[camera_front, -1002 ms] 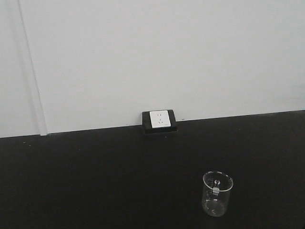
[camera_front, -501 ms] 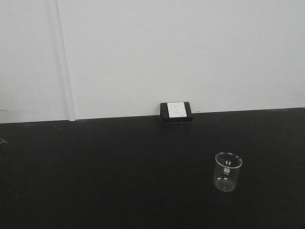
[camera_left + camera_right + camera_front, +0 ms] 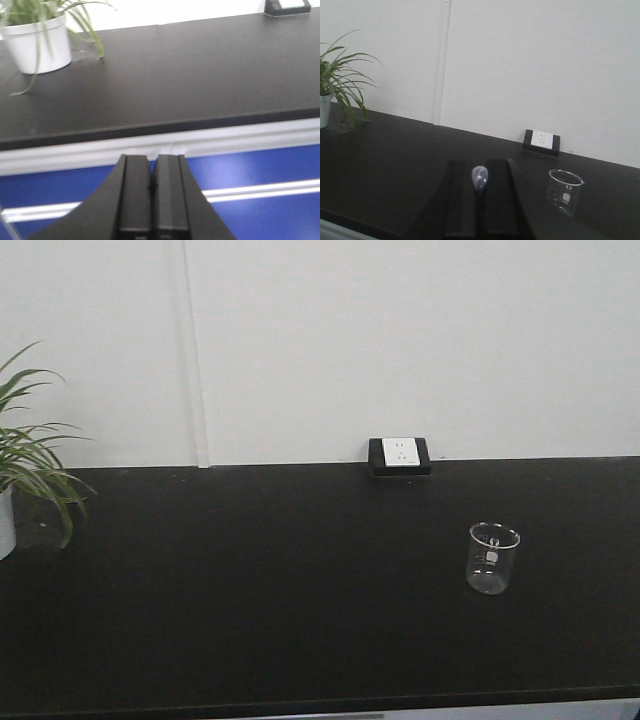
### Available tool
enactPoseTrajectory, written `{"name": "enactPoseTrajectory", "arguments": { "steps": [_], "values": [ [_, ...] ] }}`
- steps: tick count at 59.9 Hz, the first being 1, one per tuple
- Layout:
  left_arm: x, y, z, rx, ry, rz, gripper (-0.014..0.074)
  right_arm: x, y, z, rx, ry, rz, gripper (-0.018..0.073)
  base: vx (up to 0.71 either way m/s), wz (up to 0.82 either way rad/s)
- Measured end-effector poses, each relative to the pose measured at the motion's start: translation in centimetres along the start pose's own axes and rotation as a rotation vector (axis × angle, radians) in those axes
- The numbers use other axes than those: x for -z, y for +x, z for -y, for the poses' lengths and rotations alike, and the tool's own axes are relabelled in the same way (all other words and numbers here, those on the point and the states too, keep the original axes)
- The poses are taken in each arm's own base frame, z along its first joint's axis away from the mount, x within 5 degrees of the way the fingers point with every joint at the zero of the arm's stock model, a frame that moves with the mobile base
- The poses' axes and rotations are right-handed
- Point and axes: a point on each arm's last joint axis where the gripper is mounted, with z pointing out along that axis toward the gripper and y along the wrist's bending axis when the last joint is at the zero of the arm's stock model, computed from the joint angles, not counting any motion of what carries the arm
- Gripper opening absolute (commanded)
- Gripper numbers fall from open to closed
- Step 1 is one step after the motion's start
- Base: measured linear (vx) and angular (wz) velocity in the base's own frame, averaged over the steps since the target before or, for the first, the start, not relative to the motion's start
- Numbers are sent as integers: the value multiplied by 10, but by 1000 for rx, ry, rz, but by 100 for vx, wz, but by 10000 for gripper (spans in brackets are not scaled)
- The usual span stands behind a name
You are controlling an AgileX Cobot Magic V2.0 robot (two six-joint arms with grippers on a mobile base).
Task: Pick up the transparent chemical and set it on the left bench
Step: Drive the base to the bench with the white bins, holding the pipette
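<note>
In the right wrist view my right gripper is shut on the transparent chemical, a thin whitish pipette. Its rounded bulb sticks up between the dark fingers and its stem is hidden in the gap. The gripper hangs over a black benchtop that bears a wall socket and a plant. In the left wrist view my left gripper is shut and empty, in front of and below that benchtop's front edge. The left bench with its white bins is out of view. Neither gripper shows in the front view.
A clear glass beaker stands right of centre on the benchtop; it also shows in the right wrist view. A white wall socket sits at the wall. A potted plant stands far left. Blue cabinet fronts lie below the bench.
The front view has pulled back and swung left. The socket and beaker have shrunk and shifted right, the plant has come into view at left, and the bench's front edge now shows.
</note>
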Motion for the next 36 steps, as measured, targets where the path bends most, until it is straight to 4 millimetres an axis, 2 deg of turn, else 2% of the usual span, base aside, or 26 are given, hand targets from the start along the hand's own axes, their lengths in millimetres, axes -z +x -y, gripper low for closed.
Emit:
{"name": "enactPoseTrajectory", "arguments": {
  "steps": [18,36],
  "values": [
    [0,0,0,0,0,0,-3,0,0,0,0,0,0,-3,-24,38],
    [0,0,0,0,0,0,-3,0,0,0,0,0,0,-3,-19,74]
  ]
}}
